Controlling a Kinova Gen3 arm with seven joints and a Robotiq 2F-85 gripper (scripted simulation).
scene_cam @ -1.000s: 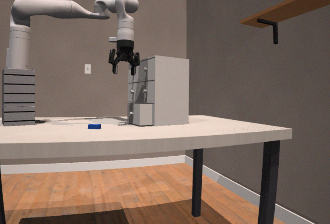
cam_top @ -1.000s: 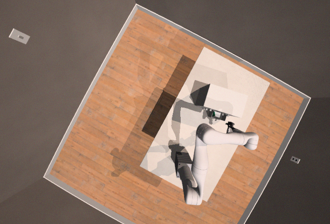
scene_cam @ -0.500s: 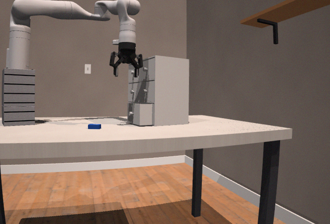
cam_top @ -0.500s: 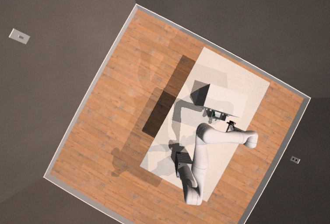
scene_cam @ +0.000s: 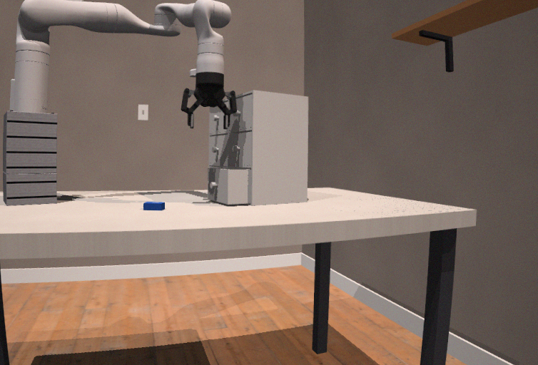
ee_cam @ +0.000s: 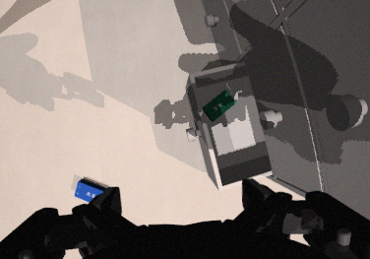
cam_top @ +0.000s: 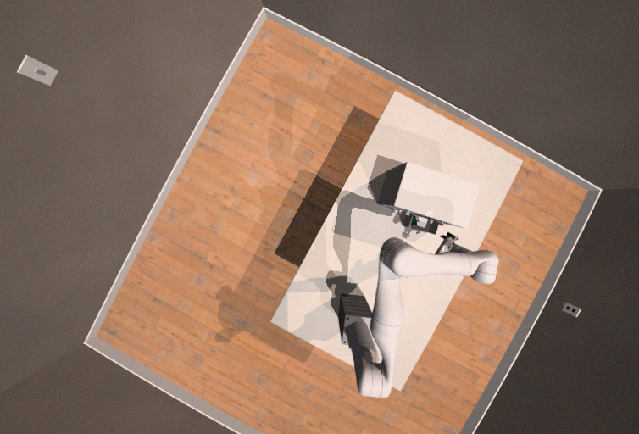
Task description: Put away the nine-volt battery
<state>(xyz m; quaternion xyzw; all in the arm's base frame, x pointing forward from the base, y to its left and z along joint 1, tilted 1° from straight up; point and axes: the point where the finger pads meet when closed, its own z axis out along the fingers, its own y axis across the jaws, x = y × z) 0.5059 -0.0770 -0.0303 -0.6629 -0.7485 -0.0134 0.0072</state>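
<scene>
The blue nine-volt battery (scene_cam: 153, 206) (ee_cam: 87, 189) lies flat on the white table (scene_cam: 347, 215) (ee_cam: 46, 132), left of the small grey chest (scene_cam: 277, 147) (cam_top: 438, 189) (ee_cam: 309, 21). The chest has two columns of knobbed drawers. One bottom drawer (scene_cam: 228, 186) (ee_cam: 244, 165) (cam_top: 419, 222) is pulled partly out, and a small green thing (ee_cam: 218, 106) (cam_top: 414, 220) lies in it. The other drawers look pushed in. My gripper (scene_cam: 208, 114) (ee_cam: 181, 197) is open and empty. It hangs in front of the chest's top drawers, high above the open drawer, with the battery below its left finger in the wrist view.
The arm's grey pedestal (scene_cam: 30, 157) stands at the table's far left end. A wooden wall shelf (scene_cam: 469, 9) hangs high at the right, away from the chest. In the overhead view the arm (cam_top: 438, 263) covers the table in front of the chest.
</scene>
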